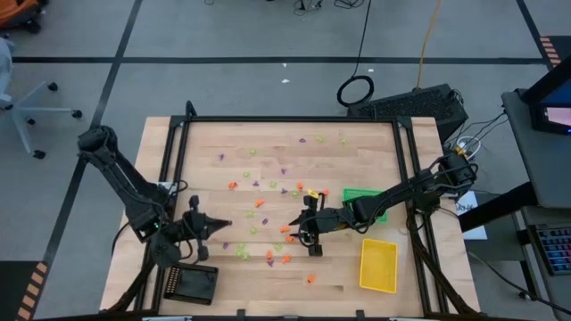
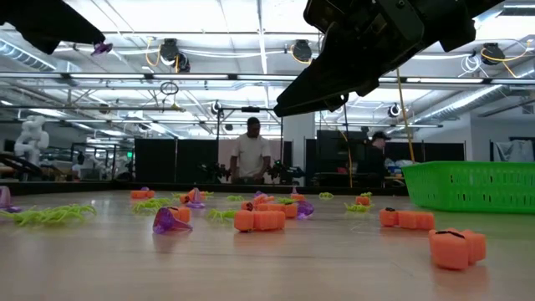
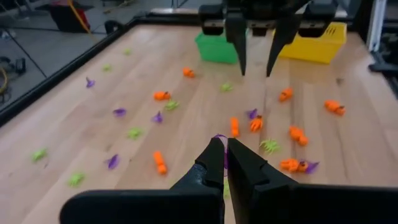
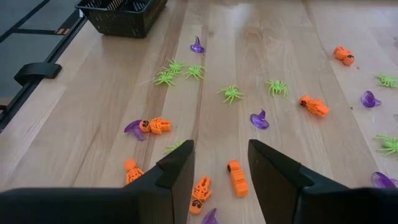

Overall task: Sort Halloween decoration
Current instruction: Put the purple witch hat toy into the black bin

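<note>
The Halloween decoration [image 1: 268, 201] lies scattered over the middle of the wooden table [image 1: 357, 156]: many tiny plastic pieces, orange, purple and lime green, most of them apart from each other, and I see none in a tray. The piece that matters now is a short orange bar [image 4: 237, 177]. It lies flat on the wood under my right gripper [image 4: 219, 149], inside the gap of the two fingers and closer to one of them. Its long axis runs about parallel to the inner faces of my fingers, so I judge that a straight descent and a closing would catch it across its narrow side. An orange skeleton figure [image 4: 201, 193] lies just beside it, close to the other finger, and could be caught together with it. My right fingers stand apart and hold nothing. This arm is clearly the nearer one to the bar. My left gripper [image 3: 225, 144] hangs above the table on the left side, fingers pressed together on a small purple piece [image 3: 219, 136] at the tips. The black tray [image 1: 192, 283] is near it, the green tray [image 1: 357, 193] and the yellow tray [image 1: 377, 266] are near my right arm.
</note>
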Available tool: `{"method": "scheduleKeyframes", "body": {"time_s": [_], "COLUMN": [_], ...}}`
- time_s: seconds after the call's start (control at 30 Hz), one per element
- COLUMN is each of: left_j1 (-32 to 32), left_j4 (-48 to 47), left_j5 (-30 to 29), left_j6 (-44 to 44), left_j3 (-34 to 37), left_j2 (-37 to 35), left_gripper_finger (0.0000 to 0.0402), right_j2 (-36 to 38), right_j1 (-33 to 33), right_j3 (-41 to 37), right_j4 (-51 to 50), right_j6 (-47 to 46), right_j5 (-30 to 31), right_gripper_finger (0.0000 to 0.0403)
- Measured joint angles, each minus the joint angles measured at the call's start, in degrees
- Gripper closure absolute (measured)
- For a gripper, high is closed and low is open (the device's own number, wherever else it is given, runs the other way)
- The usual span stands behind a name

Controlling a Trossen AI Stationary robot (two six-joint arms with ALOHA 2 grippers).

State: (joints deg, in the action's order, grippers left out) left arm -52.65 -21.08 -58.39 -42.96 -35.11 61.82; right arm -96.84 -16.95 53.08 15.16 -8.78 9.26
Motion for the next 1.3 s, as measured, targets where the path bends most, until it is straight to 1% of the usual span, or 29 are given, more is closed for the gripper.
{"method": "scheduleKeyframes", "body": {"time_s": [0.17, 0.27, 0.43, 1.17, 1.3], "left_j1": [-0.76, -0.76, -0.76, -0.75, -0.74], "left_j4": [8.90, 10.55, 11.77, 11.58, 11.53], "left_j5": [-0.79, -0.79, -0.60, -0.20, 1.65], "left_j6": [2.42, 3.89, 4.53, 4.84, 6.32], "left_j3": [3.71, 3.97, 3.95, 3.95, 3.95], "left_j2": [0.02, 0.02, 0.04, 0.04, 0.04], "left_gripper_finger": [0.0398, 0.0398, 0.0398, 0.0398, 0.0398], "right_j2": [0.00, 0.00, 0.00, 0.00, 0.00], "right_j1": [0.00, 0.00, 0.00, 0.00, 0.00], "right_j3": [0.00, 0.00, -0.01, -0.01, 0.00], "right_j4": [0.57, 0.83, 0.90, 0.87, 0.87], "right_j6": [0.00, 0.00, 0.01, 0.02, 0.29], "right_j5": [0.00, 0.00, 0.00, 0.00, 0.00], "right_gripper_finger": [0.0266, 0.0266, 0.0266, 0.0266, 0.0266]}}
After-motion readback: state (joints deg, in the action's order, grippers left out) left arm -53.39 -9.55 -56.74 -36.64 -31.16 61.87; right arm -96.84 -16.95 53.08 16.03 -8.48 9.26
